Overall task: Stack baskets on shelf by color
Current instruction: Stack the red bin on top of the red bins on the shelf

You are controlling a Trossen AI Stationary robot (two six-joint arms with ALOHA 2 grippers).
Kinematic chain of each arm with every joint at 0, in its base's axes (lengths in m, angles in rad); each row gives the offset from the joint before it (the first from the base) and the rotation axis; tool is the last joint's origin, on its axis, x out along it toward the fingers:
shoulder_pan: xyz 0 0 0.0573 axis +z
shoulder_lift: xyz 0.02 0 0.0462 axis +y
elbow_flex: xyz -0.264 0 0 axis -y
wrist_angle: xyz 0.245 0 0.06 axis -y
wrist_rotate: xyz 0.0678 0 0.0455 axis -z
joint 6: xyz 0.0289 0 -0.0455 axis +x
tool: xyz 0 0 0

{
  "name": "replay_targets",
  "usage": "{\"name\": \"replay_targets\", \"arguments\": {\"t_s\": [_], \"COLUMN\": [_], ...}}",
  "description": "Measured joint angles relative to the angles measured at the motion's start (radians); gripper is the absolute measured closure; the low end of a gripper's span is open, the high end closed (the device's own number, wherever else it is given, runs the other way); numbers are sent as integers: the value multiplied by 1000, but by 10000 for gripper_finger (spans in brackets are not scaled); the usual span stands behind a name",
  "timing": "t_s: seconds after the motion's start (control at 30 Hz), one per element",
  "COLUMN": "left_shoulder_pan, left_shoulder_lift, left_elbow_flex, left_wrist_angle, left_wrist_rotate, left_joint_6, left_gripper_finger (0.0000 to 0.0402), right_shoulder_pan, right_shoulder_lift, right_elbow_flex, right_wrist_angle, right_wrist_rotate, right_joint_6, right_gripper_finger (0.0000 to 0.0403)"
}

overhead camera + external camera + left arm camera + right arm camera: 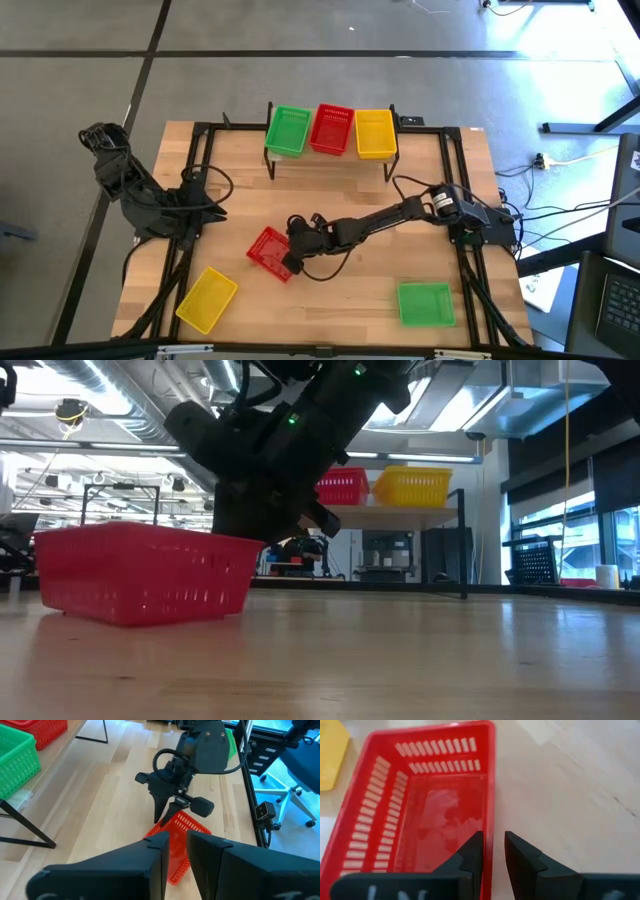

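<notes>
A red basket (268, 252) rests on its base on the table, left of centre. My right gripper (494, 852) reaches it from the right and is open. One finger stands inside the basket and one outside its long side wall (491, 810); I see no touch. In the low view the gripper's body (270, 470) hangs over the basket's (140, 575) right end. The shelf (420, 510) at the far edge carries a green (288, 130), a red (332, 128) and a yellow basket (375, 132). My left gripper (177, 865) waits open at the table's left (200, 205).
A yellow basket (207, 298) lies near the front left corner. A green basket (425, 303) lies near the front right. Black cables (330, 270) trail over the table's middle under the right arm.
</notes>
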Motion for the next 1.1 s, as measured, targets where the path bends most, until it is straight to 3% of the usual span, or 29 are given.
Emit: {"name": "replay_targets", "arguments": {"t_s": [0.43,1.1], "left_shoulder_pan": [0,0], "left_shoulder_lift": [0,0], "left_elbow_flex": [0,0], "left_wrist_angle": [0,3], "left_wrist_rotate": [0,0], "left_joint_6": [0,-3], "left_gripper_finger": [344,344], "right_shoulder_pan": [-24,-23], "right_shoulder_lift": [7,20], "right_elbow_flex": [0,0], "right_wrist_angle": [-16,-24], "right_wrist_rotate": [-85,-88], "right_joint_6": [46,53], "right_gripper_finger": [328,328]}}
